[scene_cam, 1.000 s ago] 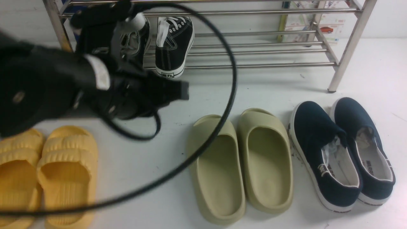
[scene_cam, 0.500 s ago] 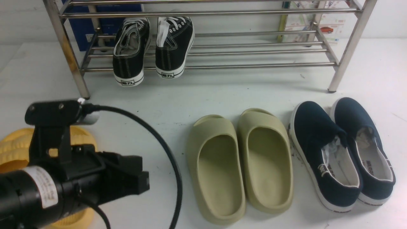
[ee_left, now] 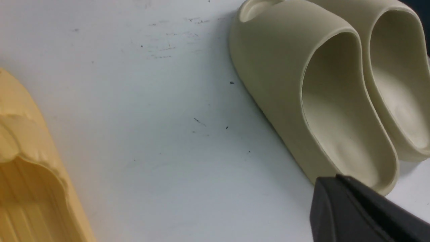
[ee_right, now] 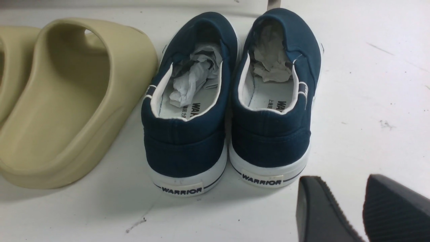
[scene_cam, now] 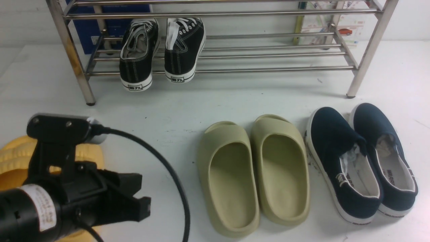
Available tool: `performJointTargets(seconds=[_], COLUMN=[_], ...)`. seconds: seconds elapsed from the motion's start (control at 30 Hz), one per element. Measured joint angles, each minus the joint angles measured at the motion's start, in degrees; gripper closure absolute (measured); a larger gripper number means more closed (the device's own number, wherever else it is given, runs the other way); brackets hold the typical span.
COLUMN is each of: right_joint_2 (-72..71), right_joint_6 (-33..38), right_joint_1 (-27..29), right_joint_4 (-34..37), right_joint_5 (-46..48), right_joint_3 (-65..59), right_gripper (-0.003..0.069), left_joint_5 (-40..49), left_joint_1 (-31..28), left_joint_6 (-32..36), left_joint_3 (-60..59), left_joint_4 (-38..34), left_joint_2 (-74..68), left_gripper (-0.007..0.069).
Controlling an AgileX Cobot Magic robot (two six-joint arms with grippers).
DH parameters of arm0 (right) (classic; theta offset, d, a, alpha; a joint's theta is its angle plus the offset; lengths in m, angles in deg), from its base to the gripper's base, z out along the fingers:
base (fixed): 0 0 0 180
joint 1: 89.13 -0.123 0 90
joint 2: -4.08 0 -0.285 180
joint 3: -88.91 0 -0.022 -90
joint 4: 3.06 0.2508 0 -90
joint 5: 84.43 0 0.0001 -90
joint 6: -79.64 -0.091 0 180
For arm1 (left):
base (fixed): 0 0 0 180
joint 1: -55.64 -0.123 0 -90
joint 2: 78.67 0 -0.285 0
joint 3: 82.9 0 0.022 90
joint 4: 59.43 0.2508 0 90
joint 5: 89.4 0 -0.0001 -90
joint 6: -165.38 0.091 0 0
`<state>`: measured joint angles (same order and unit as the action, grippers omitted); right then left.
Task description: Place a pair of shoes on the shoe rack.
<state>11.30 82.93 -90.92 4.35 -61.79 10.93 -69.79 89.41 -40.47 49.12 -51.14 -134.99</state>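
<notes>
The two black sneakers, the left one [scene_cam: 136, 57] and the right one [scene_cam: 183, 48], sit side by side on the lower bars of the steel shoe rack [scene_cam: 268, 69], heels toward me, at its left end. My left gripper [scene_cam: 142, 205] is low at the near left, far from the rack and empty. In the left wrist view its fingers [ee_left: 331, 181] lie pressed together above the white floor. My right gripper [ee_right: 349, 195] is open and empty, just behind the heels of the navy slip-ons [ee_right: 268, 111]. It is outside the front view.
Two olive-green slides [scene_cam: 231, 174] lie in the middle of the floor, with a pair of navy slip-ons [scene_cam: 346, 161] to their right. Yellow slides [scene_cam: 13, 158] lie partly under my left arm. A blue box [scene_cam: 111, 25] stands behind the rack.
My left arm has pulled back from the rack to the near left and sunk a little. The left sneaker stays on the rack beside the other.
</notes>
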Motion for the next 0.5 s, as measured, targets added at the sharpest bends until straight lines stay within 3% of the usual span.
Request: performJointTargets(seconds=[0.13, 0.2, 0.23, 0.3, 0.33, 0.5], right_joint_2=[0.0, 0.0, 0.0, 0.0, 0.0, 0.0], right_joint_6=[0.0, 0.0, 0.0, 0.0, 0.0, 0.0], right_joint_1=[0.0, 0.0, 0.0, 0.0, 0.0, 0.0], right_joint_4=[0.0, 0.0, 0.0, 0.0, 0.0, 0.0], right_joint_5=[0.0, 0.0, 0.0, 0.0, 0.0, 0.0], right_joint_3=[0.0, 0.0, 0.0, 0.0, 0.0, 0.0], right_gripper=[0.0413, 0.0413, 0.0413, 0.0413, 0.0413, 0.0413], left_joint_5=[-1.7, -3.0, -4.6, -5.3, -6.3, -6.7], left_joint_1=[-2.9, -7.0, -11.7, -14.4, -19.2, -28.4], left_joint_6=[1.4, 1.7, 1.8, 1.8, 2.2, 6.5], left_joint_3=[-3.0, -6.2, -9.7, -11.7, -15.5, -24.3], left_joint_4=[0.3, 0.4, 0.1, -0.2, -1.4, -7.5], left_joint_2=[8.0, 13.6, 19.4, 22.6, 28.9, 40.7], left_gripper=[0.0638, 0.0638, 0.0638, 0.0638, 0.0638, 0.0638])
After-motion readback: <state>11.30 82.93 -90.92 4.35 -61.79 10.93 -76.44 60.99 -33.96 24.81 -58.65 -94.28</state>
